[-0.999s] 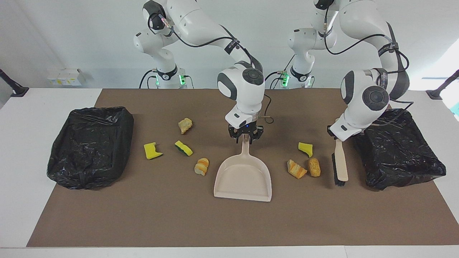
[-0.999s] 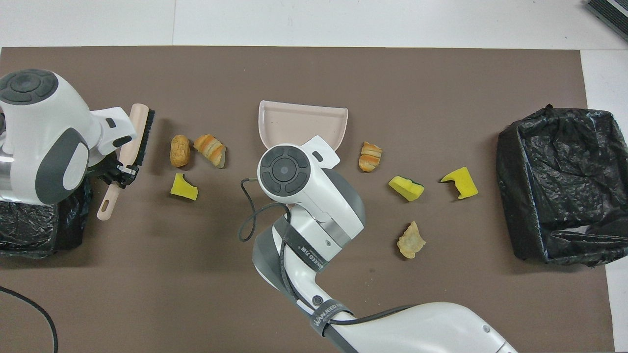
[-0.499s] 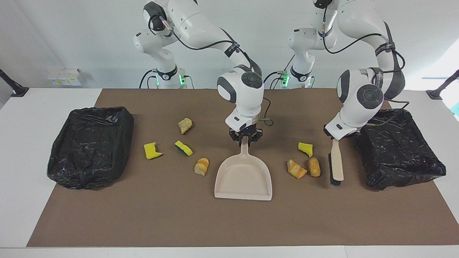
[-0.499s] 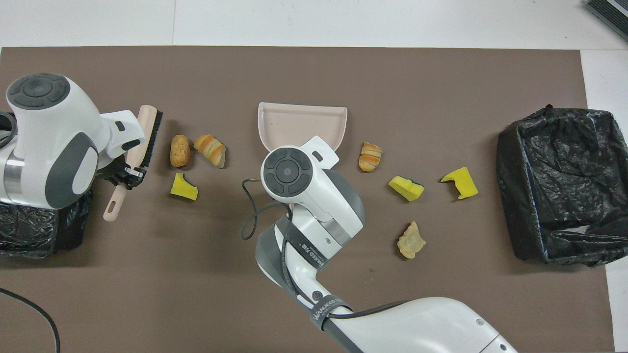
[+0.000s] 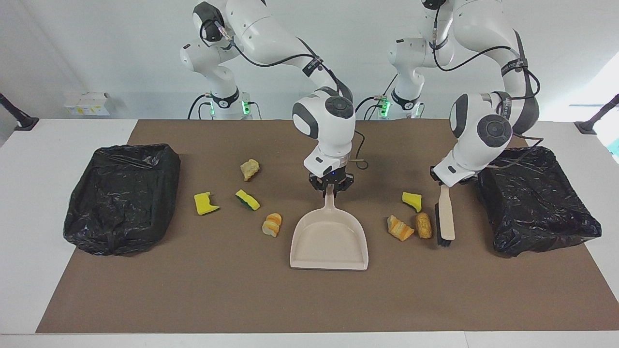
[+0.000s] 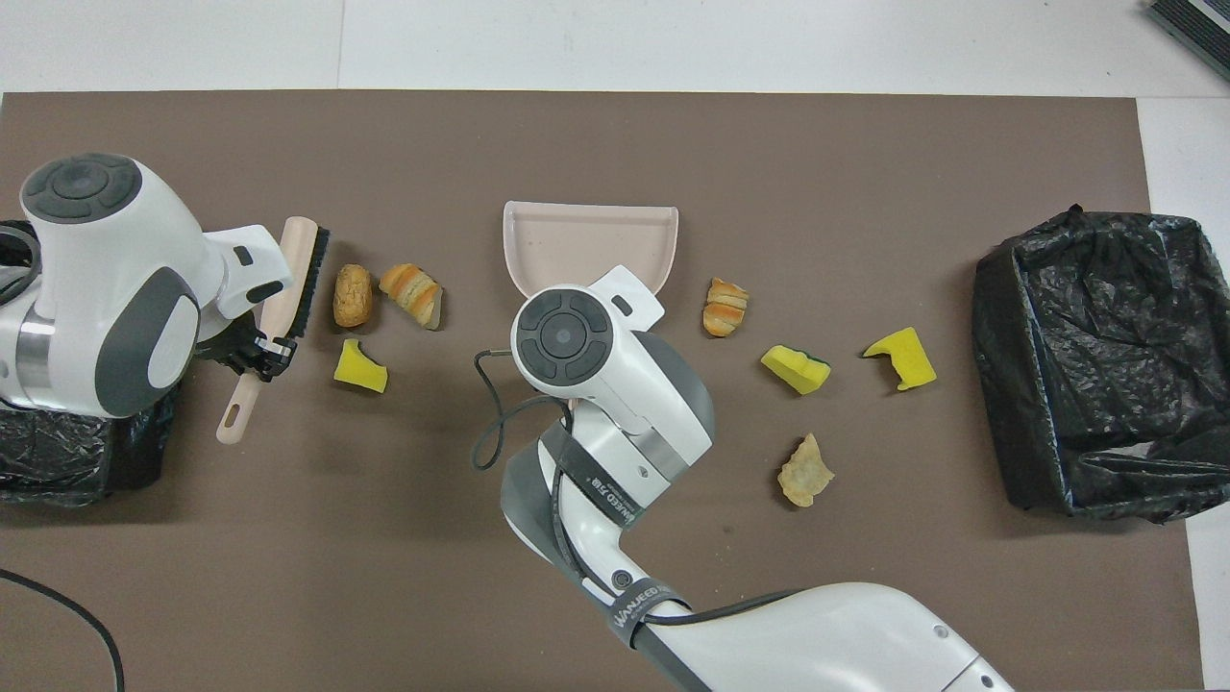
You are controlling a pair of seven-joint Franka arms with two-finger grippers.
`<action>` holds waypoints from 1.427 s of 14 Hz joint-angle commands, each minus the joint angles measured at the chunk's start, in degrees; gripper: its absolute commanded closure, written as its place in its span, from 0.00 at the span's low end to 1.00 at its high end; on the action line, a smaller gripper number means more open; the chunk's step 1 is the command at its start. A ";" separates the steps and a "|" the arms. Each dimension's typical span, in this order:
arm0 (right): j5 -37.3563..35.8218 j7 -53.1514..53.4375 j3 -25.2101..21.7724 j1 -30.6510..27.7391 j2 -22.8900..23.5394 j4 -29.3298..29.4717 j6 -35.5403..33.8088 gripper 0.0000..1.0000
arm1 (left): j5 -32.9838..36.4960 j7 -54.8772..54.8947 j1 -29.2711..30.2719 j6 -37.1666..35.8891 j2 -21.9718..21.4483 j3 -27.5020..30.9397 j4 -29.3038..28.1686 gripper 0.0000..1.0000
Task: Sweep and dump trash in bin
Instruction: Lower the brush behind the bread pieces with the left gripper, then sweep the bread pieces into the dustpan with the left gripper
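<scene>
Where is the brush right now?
The brush is in the left hand, toward the left arm's end of the table, bristles beside the bread chunk, between the scraps and the black bin.

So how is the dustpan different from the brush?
The dustpan is a wide, flat scoop, while the brush is long and thin with black bristles. The dustpan sits in the middle of the mat, held by the right gripper; the brush is at the left arm's end beside an orange bread chunk, held by the left gripper. Both are beige with a handle.
</scene>
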 commanded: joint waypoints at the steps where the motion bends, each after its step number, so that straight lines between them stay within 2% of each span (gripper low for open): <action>1: 0.17 -10.30 0.46 -2.00 -4.64 -1.67 -4.48 1.00 | -2.40 -1.89 -2.81 1.35 -3.59 0.67 -4.11 1.00; 6: 1.40 -34.91 0.37 -6.22 -10.09 -3.16 -12.82 1.00 | -5.92 -5.94 -8.87 -1.89 -4.04 0.76 -3.07 1.00; 10: 1.40 -58.37 0.37 -10.17 -11.51 -3.34 -20.13 1.00 | -6.10 -6.11 -8.27 -6.12 -4.04 1.20 1.94 1.00; 12: 1.40 -69.53 0.37 -12.11 -11.95 -5.43 -18.40 1.00 | -6.19 -7.51 -6.09 -6.83 -3.69 1.46 4.49 1.00; 15: 0.00 -81.68 0.37 -12.74 -12.30 -7.56 -15.75 1.00 | -6.11 -8.31 -1.26 -6.65 -3.94 1.38 3.72 1.00; 18: -3.51 -88.29 0.37 -12.12 -12.30 -10.27 -11.90 1.00 | -6.19 -12.85 2.45 -6.92 -5.97 1.38 -1.63 1.00; 20: -3.61 -93.30 0.37 -11.51 -13.09 -13.78 -7.51 1.00 | -6.19 -17.44 2.54 -2.46 -6.58 1.29 -6.03 1.00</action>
